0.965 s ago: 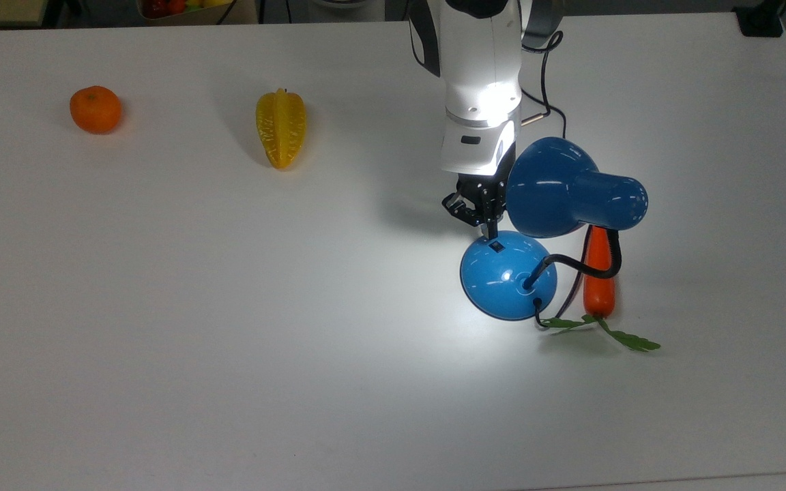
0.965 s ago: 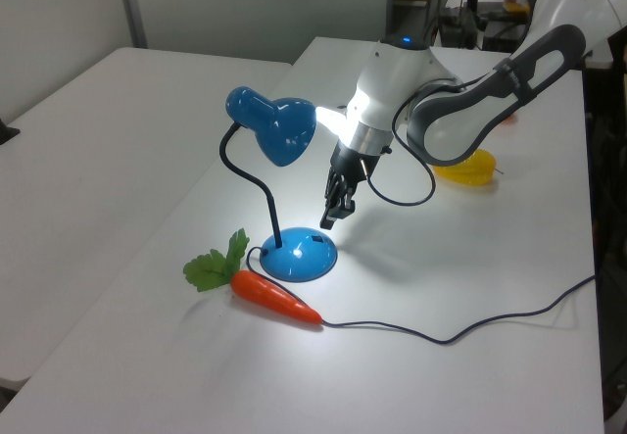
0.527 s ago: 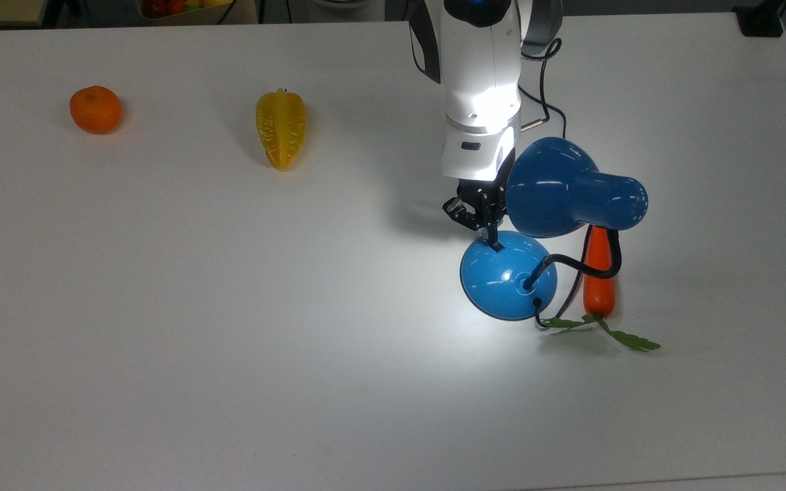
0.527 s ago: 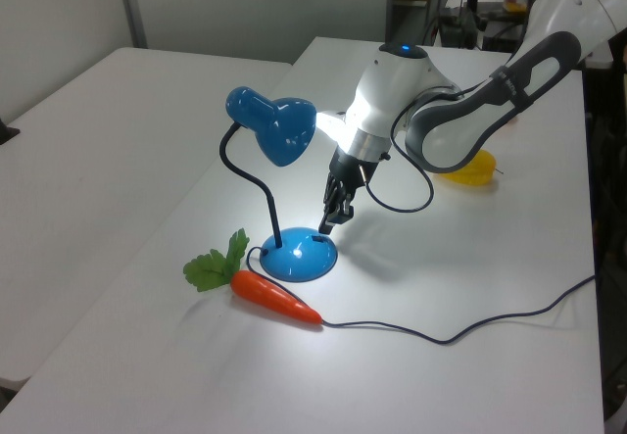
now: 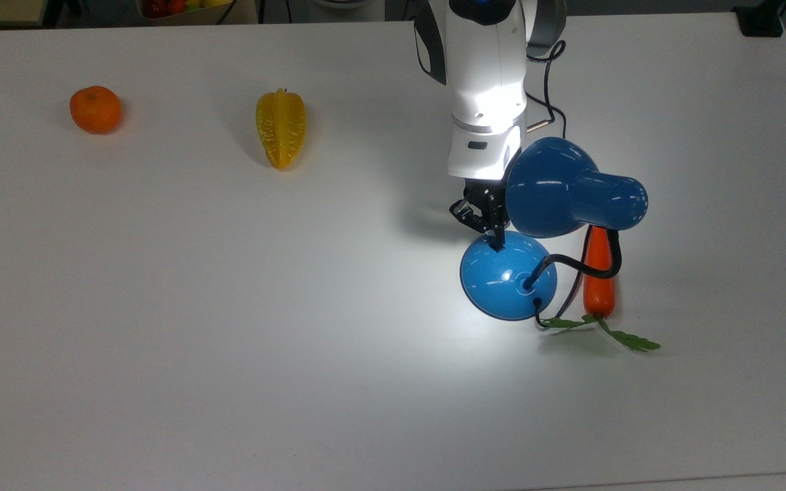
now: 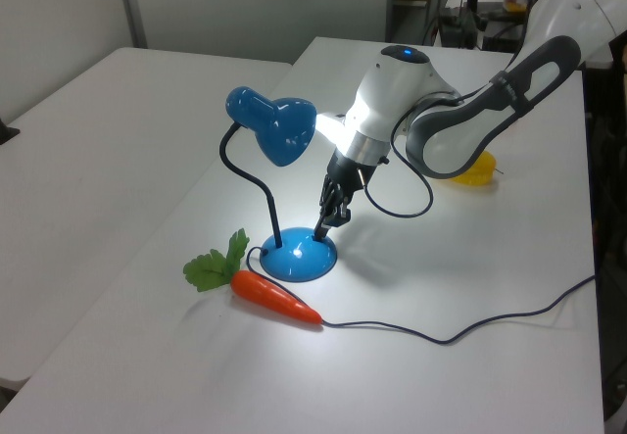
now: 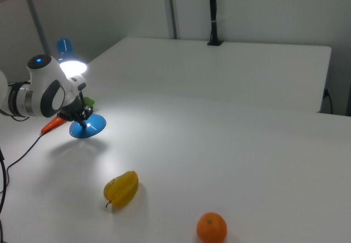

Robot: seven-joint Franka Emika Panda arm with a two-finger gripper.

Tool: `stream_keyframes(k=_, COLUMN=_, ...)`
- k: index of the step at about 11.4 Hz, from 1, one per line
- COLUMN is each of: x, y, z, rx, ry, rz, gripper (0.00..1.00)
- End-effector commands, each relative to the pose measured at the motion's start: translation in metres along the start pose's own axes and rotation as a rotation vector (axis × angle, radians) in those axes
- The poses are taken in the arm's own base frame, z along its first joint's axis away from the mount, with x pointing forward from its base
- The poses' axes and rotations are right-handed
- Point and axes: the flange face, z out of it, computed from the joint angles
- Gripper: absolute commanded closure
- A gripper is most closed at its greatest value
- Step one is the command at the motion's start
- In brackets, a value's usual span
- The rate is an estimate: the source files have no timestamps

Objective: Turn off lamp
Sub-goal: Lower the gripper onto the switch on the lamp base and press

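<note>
Lit lamp (image 5: pixel 574 187), fingers (image 5: pixel 499 240) pressing its base switch, carrot (image 5: pixel 599 278) beside

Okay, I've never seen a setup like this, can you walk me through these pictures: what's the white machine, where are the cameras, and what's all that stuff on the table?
The white machine is a robot arm; the black part at its tip is its gripper. It holds nothing; its tip is down on the lamp's round blue base, where it looks to be pressing. The lamp is lit, throwing a bright patch on the white table. One camera looks straight down; the other two look from opposite sides. Also on the table: a carrot with green leaves beside the lamp, a yellow star fruit and an orange farther off. A thin black cord trails across the table.
</note>
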Motion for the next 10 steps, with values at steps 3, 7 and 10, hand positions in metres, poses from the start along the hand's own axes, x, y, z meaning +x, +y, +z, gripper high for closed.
stream_keyframes(k=3, x=-0.001, y=-0.003, z=0.006, rx=-0.008, ry=0.010, rz=-0.022, gripper=1.00)
stream_keyframes(k=7, x=-0.003, y=-0.004, z=0.011, rx=-0.008, ry=0.003, rz=-0.029, gripper=1.00)
stream_keyframes(k=10, x=-0.009, y=-0.003, z=0.018, rx=-0.009, ry=-0.015, rz=-0.034, gripper=1.00)
